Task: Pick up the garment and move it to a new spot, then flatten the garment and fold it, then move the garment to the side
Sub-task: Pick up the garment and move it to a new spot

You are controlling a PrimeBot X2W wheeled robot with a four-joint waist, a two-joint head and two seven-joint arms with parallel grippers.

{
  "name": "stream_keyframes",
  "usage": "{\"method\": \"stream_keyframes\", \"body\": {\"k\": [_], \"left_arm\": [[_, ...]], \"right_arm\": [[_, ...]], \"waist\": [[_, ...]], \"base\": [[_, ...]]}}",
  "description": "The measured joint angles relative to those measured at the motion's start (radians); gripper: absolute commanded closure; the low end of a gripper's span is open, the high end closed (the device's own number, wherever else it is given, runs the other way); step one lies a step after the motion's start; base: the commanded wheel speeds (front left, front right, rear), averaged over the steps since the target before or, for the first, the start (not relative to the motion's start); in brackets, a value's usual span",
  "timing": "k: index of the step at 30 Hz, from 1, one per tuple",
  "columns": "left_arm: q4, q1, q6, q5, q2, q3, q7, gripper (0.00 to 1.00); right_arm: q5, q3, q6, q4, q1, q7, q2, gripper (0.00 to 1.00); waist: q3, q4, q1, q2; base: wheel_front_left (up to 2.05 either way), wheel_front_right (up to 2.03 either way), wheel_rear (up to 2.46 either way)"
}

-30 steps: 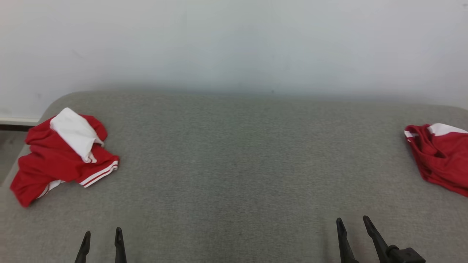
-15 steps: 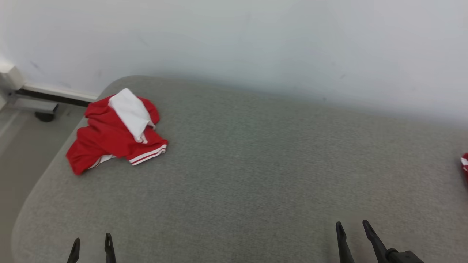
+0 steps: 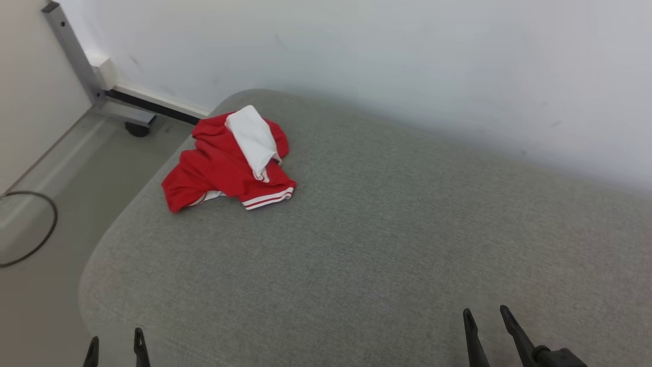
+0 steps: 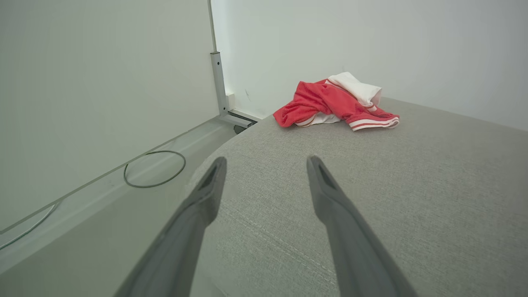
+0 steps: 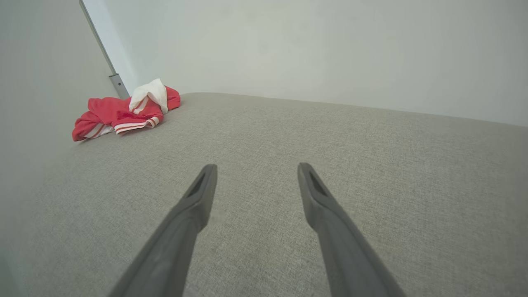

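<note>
A crumpled red and white garment (image 3: 229, 163) lies near the far left corner of the grey padded table (image 3: 387, 239). The left wrist view has the garment (image 4: 334, 103) ahead and a little right of my fingers; in the right wrist view the garment (image 5: 123, 111) sits far off to the upper left. My left gripper (image 3: 115, 340) stands open over the table's near left edge, empty. My right gripper (image 3: 485, 317) is open and empty at the near right. In the wrist views the left gripper (image 4: 266, 163) and right gripper (image 5: 255, 169) hover above bare cloth.
A white wall (image 3: 407, 61) runs behind the table. Left of the table is floor with a looped dark cable (image 3: 30, 229) and a grey metal post on a base (image 3: 76, 61). A pale panel (image 4: 82, 82) stands at the left.
The head view has swung to the left, so the garment now sits nearer the picture's middle and the second red garment at the right has left the frame. Both grippers stay open.
</note>
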Motion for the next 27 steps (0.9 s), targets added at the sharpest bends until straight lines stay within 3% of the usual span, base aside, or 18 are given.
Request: {"method": "stream_keyframes", "body": {"k": [13, 20, 27], "left_arm": [[-0.004, 0.007, 0.007, -0.004, 0.0, 0.044, 0.0, 0.0], [-0.001, -0.019, 0.016, -0.031, 0.0, 0.061, 0.0, 0.0], [0.031, -0.183, 0.013, -0.064, 0.001, 0.093, 0.0, 0.0]], "right_arm": [[-0.003, 0.009, 0.0, 0.003, -0.008, 0.0, 0.0, 0.0], [-0.013, 0.009, 0.0, 0.002, -0.021, 0.0, 0.0, 0.0], [-0.05, 0.009, 0.0, -0.014, -0.074, 0.0, 0.0, 0.0]], "waist": [[0.002, 0.041, 0.0, 0.0], [0.008, 0.02, 0.0, 0.0], [0.042, -0.029, 0.0, 0.0]], "base": [[0.0, 0.0, 0.0], [0.0, 0.0, 0.0], [0.0, 0.0, 0.0]]}}
